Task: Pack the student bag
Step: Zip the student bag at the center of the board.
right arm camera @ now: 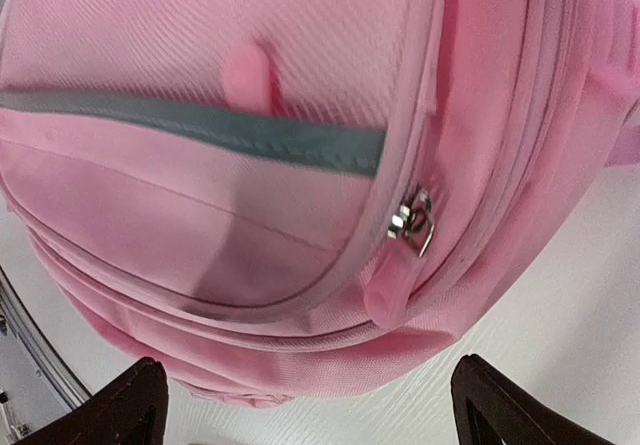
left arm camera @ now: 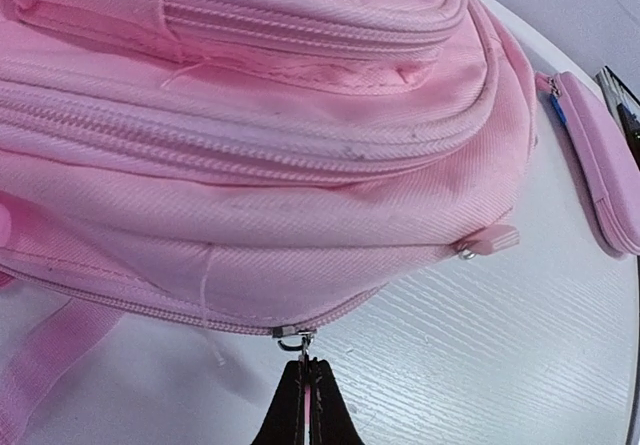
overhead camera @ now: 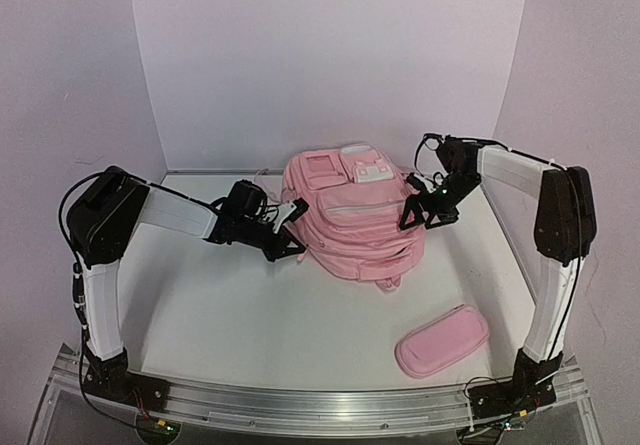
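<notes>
Left jaws are clenched on the zip pull (left arm camera: 297,345) at the near seam of the student bag (overhead camera: 352,215), low in the middle of the left wrist view. A thin pink strip shows pinched between them, and the zip line curves off to the left and right along the bag's edge. On the other side the right jaws stand wide apart, released and holding nothing, with their tips in the lower corners of the right wrist view. A second slider (right arm camera: 412,223) with a pink tab sits on the bag just above and between them, untouched.

The bag lies flat on the tabletop (overhead camera: 220,305) in the middle of the top view, between both arms. Its long axis runs from upper centre to lower centre, leaning slightly right. A pink pencil case (overhead camera: 442,340) lies well apart at lower right, nearer the right arm's base.

To open that zip, the left jaws would probably have to drag the pull along the seam, not away from it.
</notes>
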Motion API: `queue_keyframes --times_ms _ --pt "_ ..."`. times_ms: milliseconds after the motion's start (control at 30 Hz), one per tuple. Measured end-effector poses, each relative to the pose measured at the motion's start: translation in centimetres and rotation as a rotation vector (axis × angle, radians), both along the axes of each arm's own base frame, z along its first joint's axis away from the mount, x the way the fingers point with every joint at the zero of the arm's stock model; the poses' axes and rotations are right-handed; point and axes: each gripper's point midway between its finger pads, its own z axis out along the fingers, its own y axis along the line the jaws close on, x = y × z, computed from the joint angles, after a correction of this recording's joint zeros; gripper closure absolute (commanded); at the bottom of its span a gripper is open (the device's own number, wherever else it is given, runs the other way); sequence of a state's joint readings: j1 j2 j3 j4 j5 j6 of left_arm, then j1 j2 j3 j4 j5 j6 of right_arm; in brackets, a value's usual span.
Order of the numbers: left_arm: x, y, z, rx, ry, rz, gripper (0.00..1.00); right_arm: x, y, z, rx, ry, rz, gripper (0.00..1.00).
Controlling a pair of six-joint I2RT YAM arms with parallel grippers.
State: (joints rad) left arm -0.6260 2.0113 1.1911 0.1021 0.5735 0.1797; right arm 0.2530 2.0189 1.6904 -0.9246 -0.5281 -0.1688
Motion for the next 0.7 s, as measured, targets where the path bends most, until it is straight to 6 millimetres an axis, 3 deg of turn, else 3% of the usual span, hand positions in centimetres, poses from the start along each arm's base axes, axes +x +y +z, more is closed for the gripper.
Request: queue_keyframes --times_ms 267,333,467,533,700 --pt "-3.1 -2.9 0.6 0.002 -0.007 -0.087 1.00 -1.8 2.6 -1.8 0.109 0.122 0.036 0.12" --pt "-3.4 -3.1 1.0 0.002 -0.015 -0.085 0.88 -1.9 3.0 -1.9 0.134 0.140 0.036 0.12" --pt "-3.7 -2.0 1.6 0.022 -0.030 -0.038 0.51 -2.4 3.6 -1.6 0.177 0.168 0.036 0.11" --pt "-3.6 -1.3 1.6 0.030 -0.035 -0.004 0.45 -2.7 3.8 -1.7 0.189 0.177 0.039 0.09" --pt "-3.4 0.1 0.4 0.065 -0.027 0.058 0.43 -3.0 3.8 -1.9 0.198 0.183 0.051 0.09"
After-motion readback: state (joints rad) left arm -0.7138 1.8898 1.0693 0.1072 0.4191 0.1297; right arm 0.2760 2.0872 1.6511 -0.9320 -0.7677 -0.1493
